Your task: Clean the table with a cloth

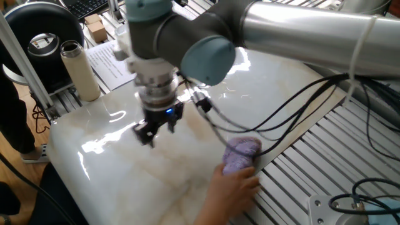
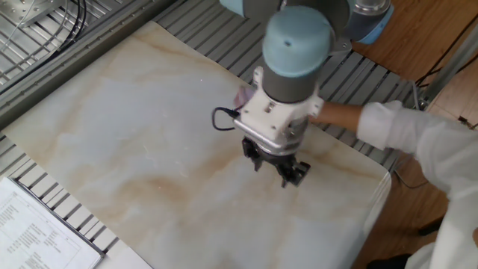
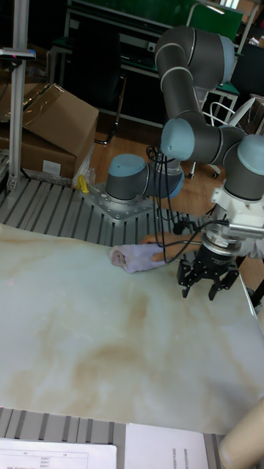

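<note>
A person's bare hand (image 1: 234, 182) reaches in from the near edge of the large glossy cream-white marble-patterned table (image 1: 112, 150) and presses on the small lavender-purple fuzzy cloth (image 1: 240, 154), which lies close to the slab's edge beside the ribbed grey aluminium frame (image 1: 312, 162). Further in, the robot's black two-finger gripper (image 1: 159, 124) hangs just above the slab with its fingers spread and nothing between them, apparently clear of the surface. Beyond it stand a tall cream cylindrical bottle (image 1: 80, 70) and white printed paper sheets (image 1: 109, 59).

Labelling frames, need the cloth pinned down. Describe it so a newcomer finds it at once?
Start at the marble table, then go to its edge beside the ribbed grey frame. The cloth lies there under a person's hand, apart from the gripper. It is the only lavender, fuzzy, lumpy thing.
</note>
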